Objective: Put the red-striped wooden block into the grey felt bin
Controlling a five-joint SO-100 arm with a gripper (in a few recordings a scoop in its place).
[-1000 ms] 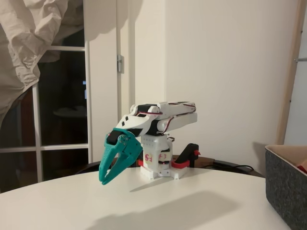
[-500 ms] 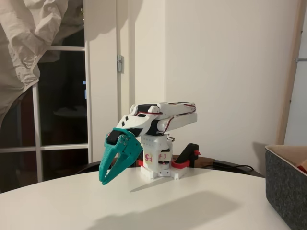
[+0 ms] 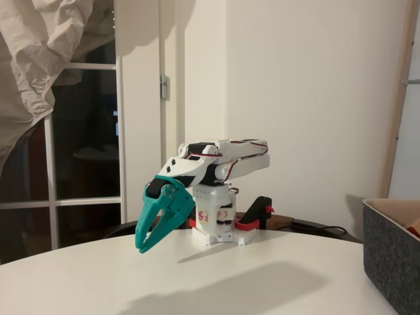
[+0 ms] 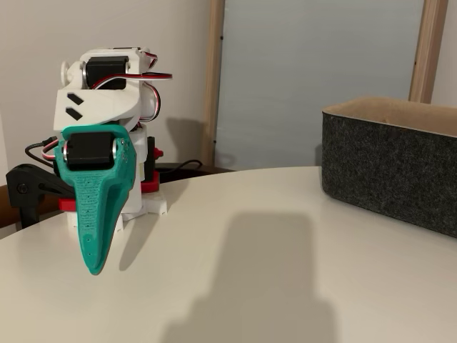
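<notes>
My teal gripper [image 3: 142, 247] hangs shut with its tips pointing down, just above the white table, and nothing is between its fingers. It shows from the front as one teal wedge [image 4: 91, 269] in the other fixed view. The white arm is folded low over its base. The grey felt bin [image 3: 392, 261] stands at the right table edge, well apart from the gripper, and its dark wall and pale rim [image 4: 389, 166] show on the right. A small red patch [image 3: 415, 230] lies inside the bin at the picture's edge. Too little of it shows to tell whether it is the red-striped wooden block.
A red-and-black clamp [image 3: 257, 219] holds the arm's base at the table's far edge, and it shows again [image 4: 30, 193] beside the base. The round white table [image 3: 216, 282] lies bare between gripper and bin. A window and a hanging cloth stand behind.
</notes>
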